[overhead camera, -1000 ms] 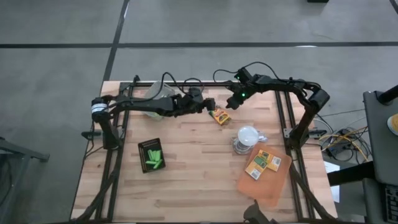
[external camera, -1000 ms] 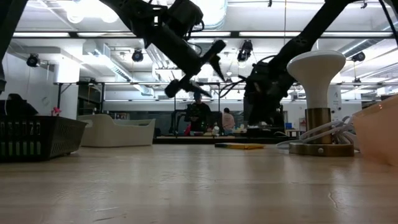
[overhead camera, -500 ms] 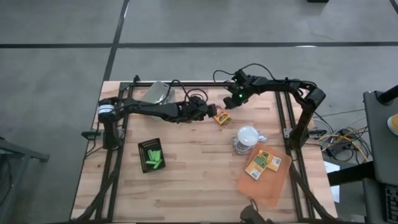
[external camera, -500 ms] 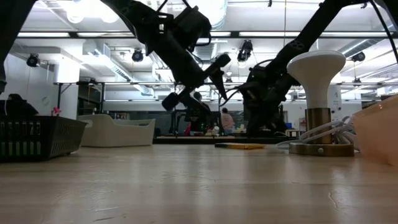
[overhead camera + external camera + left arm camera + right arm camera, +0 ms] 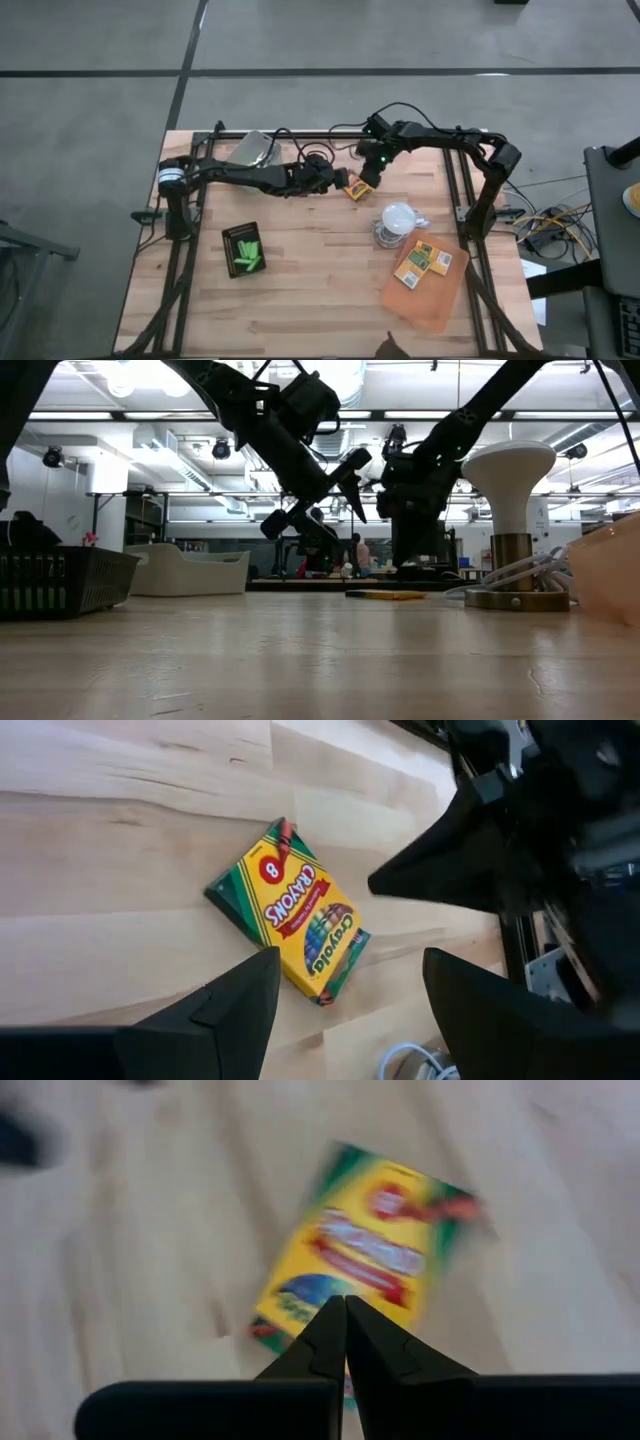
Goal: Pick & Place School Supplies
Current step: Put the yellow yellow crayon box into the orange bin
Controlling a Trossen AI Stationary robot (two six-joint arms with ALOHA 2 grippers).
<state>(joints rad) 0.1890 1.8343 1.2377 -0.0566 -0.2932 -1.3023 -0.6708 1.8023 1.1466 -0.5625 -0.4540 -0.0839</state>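
1. Directly ahead of the left gripper (image 5: 340,995), on the bare wooden table (image 5: 320,280), lies a yellow crayon box (image 5: 290,910) with a green border, flat and free of any grasp; the jaws stand wide apart, one finger to each side of the box's near end.
2. Just beyond the far side of that box hangs the right gripper (image 5: 366,183), above the wood; its fingers (image 5: 345,1345) are pressed together with nothing between them, tips pointing down at the box.
3. Well away from both grippers, two more crayon boxes (image 5: 424,262) rest on a translucent orange sheet (image 5: 430,290).
4. Beside that sheet, nearer the right gripper, stands a white mushroom-shaped lamp (image 5: 398,222).
5. Well off to the left gripper's side, a black tray (image 5: 243,249) holds green sticks (image 5: 247,257).
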